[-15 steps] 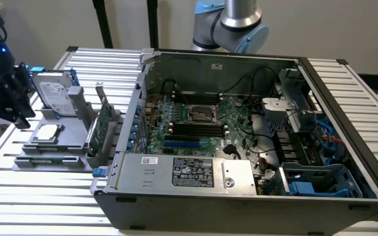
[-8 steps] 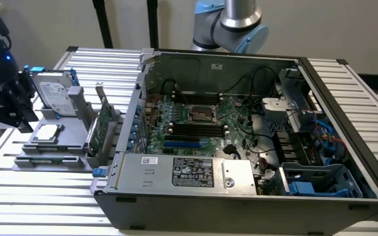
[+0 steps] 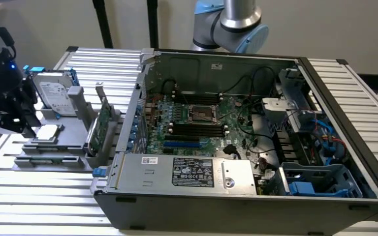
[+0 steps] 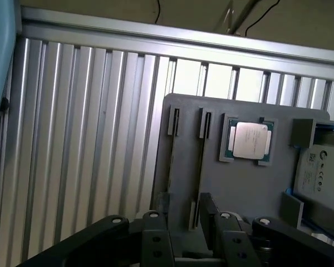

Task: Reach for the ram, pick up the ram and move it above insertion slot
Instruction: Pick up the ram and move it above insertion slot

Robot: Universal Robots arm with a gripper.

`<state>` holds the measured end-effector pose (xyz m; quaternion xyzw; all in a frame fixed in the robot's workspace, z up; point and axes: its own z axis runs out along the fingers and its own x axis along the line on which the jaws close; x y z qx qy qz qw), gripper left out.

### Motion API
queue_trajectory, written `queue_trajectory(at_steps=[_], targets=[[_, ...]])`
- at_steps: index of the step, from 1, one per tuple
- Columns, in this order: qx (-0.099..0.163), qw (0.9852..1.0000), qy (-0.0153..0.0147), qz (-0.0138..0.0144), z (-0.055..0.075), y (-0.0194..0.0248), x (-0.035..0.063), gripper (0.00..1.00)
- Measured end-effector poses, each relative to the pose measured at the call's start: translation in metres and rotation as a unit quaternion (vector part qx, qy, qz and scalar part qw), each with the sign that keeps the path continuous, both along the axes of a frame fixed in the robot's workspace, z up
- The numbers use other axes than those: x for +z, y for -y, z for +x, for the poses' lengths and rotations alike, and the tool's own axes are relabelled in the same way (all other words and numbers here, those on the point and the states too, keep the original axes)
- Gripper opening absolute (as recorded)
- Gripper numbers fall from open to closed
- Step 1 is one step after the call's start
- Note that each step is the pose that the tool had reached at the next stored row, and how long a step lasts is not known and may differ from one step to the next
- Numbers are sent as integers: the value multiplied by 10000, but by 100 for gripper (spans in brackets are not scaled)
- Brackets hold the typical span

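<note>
Grey holder (image 4: 239,189) carries the ram (image 4: 200,161) beside a processor (image 4: 250,139) and hard drive (image 4: 323,178), gripper (image 4: 189,242) released above.

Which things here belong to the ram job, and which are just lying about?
Job: ram, tool, motherboard slots.
Lying about: hard drive, CPU, expansion card, power supply.

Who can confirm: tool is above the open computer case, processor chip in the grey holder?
Wrong on the tool: the exterior view shows it above the grey holder, beside the computer case. The processor chip is in that holder.
</note>
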<state>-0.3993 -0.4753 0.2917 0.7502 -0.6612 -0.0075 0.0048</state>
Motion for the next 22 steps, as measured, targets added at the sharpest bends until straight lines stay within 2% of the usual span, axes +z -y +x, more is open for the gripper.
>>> queue_trajectory(at_steps=[22], targets=[[0,10000,0,0,1,57,-401,36]])
